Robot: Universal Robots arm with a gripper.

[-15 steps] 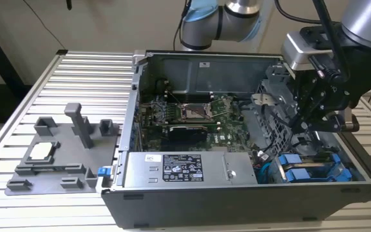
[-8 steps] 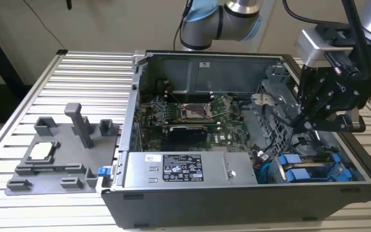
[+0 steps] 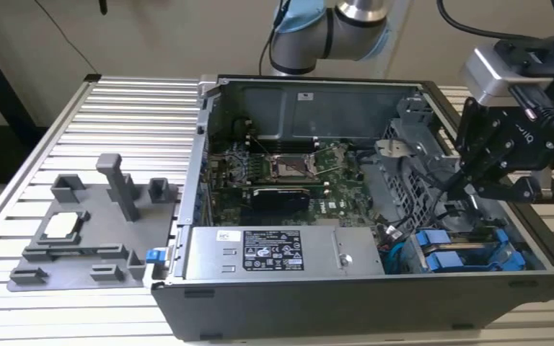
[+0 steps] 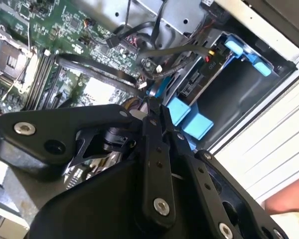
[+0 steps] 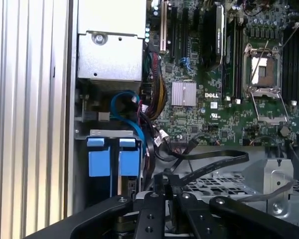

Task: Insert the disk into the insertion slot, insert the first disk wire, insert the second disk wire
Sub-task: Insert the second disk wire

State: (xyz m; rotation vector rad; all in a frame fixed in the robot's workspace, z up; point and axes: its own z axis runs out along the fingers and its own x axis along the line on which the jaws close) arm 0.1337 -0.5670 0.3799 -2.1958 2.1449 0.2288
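Note:
The disk (image 3: 453, 258), set in its bright blue carrier, lies in the insertion slot (image 5: 109, 132) at the case's front corner on the exterior view's right. Its blue tabs (image 5: 99, 162) show in both wrist views. My black gripper (image 3: 475, 191) hangs over the drive cage just behind the slot, among loose black wires (image 3: 431, 198). In the second wrist view the gripper (image 4: 152, 105) has its fingers pressed together. A black flat cable (image 5: 214, 160) runs just past the gripper (image 5: 168, 180). A blue cable (image 5: 124, 107) loops beside the disk. Whether a wire sits between the pads is hidden.
The open computer case (image 3: 354, 303) sits on a slatted metal table (image 3: 123, 115). A labelled grey power supply (image 3: 267, 252) lies beside the slot, with the motherboard (image 3: 287, 173) behind it. A grey fixture plate (image 3: 84, 231) stands at the exterior view's left.

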